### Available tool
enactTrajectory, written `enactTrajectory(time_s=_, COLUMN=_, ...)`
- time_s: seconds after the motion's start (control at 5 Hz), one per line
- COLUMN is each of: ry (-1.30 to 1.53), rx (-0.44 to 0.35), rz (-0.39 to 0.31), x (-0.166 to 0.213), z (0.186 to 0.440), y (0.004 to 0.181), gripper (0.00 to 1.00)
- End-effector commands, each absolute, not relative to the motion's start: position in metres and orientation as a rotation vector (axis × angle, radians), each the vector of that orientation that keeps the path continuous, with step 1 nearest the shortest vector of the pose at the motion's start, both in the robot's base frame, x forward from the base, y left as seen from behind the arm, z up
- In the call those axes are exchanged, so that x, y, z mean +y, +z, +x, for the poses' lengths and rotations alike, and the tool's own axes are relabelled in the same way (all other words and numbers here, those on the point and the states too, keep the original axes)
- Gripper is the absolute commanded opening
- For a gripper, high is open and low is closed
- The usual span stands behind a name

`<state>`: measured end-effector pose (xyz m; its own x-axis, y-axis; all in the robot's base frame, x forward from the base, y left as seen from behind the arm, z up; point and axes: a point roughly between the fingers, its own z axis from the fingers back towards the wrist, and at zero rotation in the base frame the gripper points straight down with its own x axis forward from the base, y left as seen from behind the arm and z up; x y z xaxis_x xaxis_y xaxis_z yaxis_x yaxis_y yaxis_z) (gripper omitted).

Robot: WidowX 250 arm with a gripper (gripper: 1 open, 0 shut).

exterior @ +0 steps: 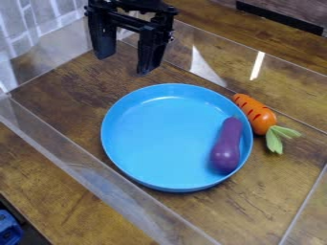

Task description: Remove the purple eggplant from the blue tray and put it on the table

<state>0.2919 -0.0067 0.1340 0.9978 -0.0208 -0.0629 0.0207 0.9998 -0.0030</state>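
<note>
The purple eggplant (228, 144) lies inside the blue tray (153, 134), along its right rim, long axis running near-vertical in the view. The tray sits on the dark wood-grain table (76, 81) near the middle. My gripper (128, 48) hangs at the top of the view, well behind and left of the tray, pointing down. Its black fingers (149, 55) stand apart with nothing between them. It is not touching the tray or the eggplant.
An orange carrot (255, 114) with green leaves lies on the table just right of the tray, close to the eggplant. Clear plastic walls (57, 144) border the table on the left, front and back.
</note>
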Motion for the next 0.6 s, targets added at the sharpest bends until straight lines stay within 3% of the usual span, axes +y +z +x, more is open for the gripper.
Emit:
enactTrajectory(time_s=0.0, ry=0.014, rx=0.076, rz=-0.006, x=-0.019, z=0.287, y=0.135, gripper=1.0)
enactTrajectory(time_s=0.2, ry=0.018, rx=0.089, rz=-0.009, x=-0.015, z=0.292, y=0.133, gripper=1.0)
enactTrajectory(time_s=0.4, ry=-0.058, rx=0.078, rz=-0.016, x=-0.018, z=0.295, y=0.124, gripper=0.0)
